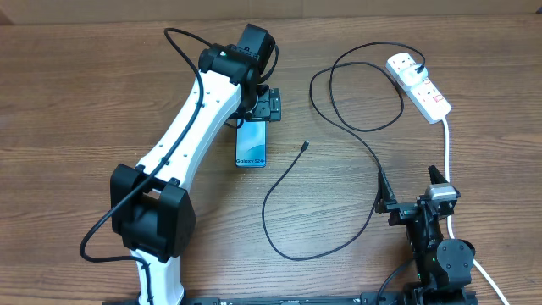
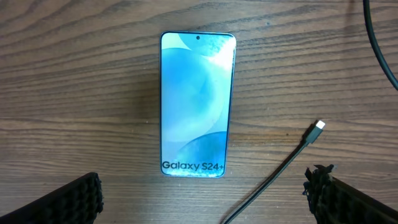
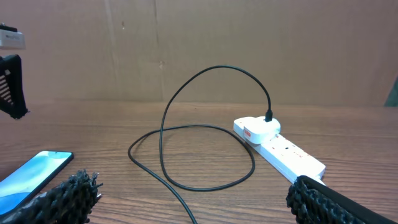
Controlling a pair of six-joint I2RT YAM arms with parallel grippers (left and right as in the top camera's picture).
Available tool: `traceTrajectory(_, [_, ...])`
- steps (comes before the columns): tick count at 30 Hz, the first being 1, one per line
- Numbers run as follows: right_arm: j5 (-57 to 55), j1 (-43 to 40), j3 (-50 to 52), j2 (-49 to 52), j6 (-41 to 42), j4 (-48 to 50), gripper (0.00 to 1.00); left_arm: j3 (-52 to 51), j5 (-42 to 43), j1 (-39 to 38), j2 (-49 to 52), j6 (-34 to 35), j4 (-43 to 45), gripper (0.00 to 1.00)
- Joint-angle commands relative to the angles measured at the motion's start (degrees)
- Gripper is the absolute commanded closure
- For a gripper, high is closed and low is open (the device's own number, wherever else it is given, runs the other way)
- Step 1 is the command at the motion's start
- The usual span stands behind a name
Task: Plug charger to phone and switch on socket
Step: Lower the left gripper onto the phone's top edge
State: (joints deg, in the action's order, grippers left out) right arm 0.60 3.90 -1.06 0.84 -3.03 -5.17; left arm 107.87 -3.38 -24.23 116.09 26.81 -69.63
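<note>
**Charger tip loose beside the phone, both jaws empty**

Charger point(image 1: 292, 163) cable is thin, limp and light. It will likely snake and twist if you pull it by the middle, so take it just behind the small stiff tip point(image 2: 318, 126), where you can steer it. Pinch gently but squarely, because so small a tip could slip or turn.

That tip lies unplugged on the table, outside the span of your left gripper point(image 2: 205, 186) and well below its fingers. The phone point(image 2: 198, 102) lies flat between and below those jaws. It looks slick, rigid and light, so expect it to slide when the plug pushes in unless you brace it.

Your left jaws are spread wide and hold nothing. That arm reaches far out over the table with its wrist pointing down.

Your right gripper point(image 3: 189, 190) is also wide apart and empty, with the arm folded near its base and looking level across the table. The socket point(image 3: 280, 148) sits ahead of those jaws, well apart, with the white plug in it.
</note>
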Motion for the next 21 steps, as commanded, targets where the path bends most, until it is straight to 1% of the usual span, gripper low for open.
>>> traceTrajectory(1, [-0.55,0.22,0.57,-0.68,-0.24,0.33,0.0,0.11,0.63,0.31,1.57,-1.14,0.42,0.0])
traceTrajectory(5, [-0.55,0.2,0.57,-0.68,-0.24,0.35,0.0,0.11,0.63,0.33,2.86,-2.45,0.94,0.0])
traceTrajectory(16, [-0.55,0.2,0.57,-0.68,-0.24,0.35,0.0,0.11,1.9,0.42,9.75,-2.73,2.21,0.0])
traceTrajectory(21, [-0.55,0.22,0.57,-0.68,-0.24,0.33,0.0,0.11,1.92,0.83,10.45,-3.04,2.64,0.0])
